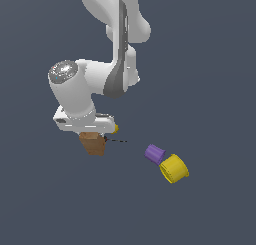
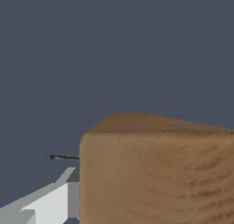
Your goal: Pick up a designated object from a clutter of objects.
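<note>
The brown cardboard-coloured box (image 1: 93,144) sits right under the white hand, and its top is hidden by the hand. My gripper (image 1: 93,137) straddles the box, and its fingers are hidden in the exterior view. In the wrist view the box (image 2: 157,173) fills the near field. One white-and-grey finger (image 2: 68,198) lies flat against its side, and the other finger is out of frame. The gripper appears shut on the box. I cannot tell whether the box is off the ground.
A small yellow lump (image 1: 116,128) peeks out beside the hand. A thin dark screwdriver shaft (image 1: 118,141) lies next to the box, and its tip shows in the wrist view (image 2: 64,158). A purple cup (image 1: 155,153) and a yellow cup (image 1: 174,168) lie touching toward the exterior view's right.
</note>
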Motion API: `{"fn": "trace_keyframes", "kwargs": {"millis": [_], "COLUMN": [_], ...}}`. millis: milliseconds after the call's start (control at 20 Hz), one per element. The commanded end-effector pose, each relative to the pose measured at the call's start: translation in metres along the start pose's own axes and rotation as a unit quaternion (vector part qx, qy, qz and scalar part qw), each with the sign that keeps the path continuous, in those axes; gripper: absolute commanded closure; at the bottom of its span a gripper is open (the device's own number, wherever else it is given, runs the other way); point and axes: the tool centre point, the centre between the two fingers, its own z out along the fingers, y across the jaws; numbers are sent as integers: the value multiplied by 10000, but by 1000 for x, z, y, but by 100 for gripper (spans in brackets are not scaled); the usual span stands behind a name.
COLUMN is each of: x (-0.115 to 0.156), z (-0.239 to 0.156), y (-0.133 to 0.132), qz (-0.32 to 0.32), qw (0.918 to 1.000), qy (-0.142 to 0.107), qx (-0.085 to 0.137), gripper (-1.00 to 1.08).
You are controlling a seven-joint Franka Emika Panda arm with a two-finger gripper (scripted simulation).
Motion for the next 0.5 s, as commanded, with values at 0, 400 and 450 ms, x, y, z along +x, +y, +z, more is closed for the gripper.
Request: {"fn": "trace_keyframes", "kwargs": {"millis": [0, 400, 450], "x": [-3, -30, -35], "z": [-13, -55, -62], "y": [-5, -32, -37], "qz": [-3, -5, -5], "qw": [10000, 10000, 10000], "qy": [50, 51, 51], "qx": [-7, -9, -12], "gripper": [108, 108, 108]}}
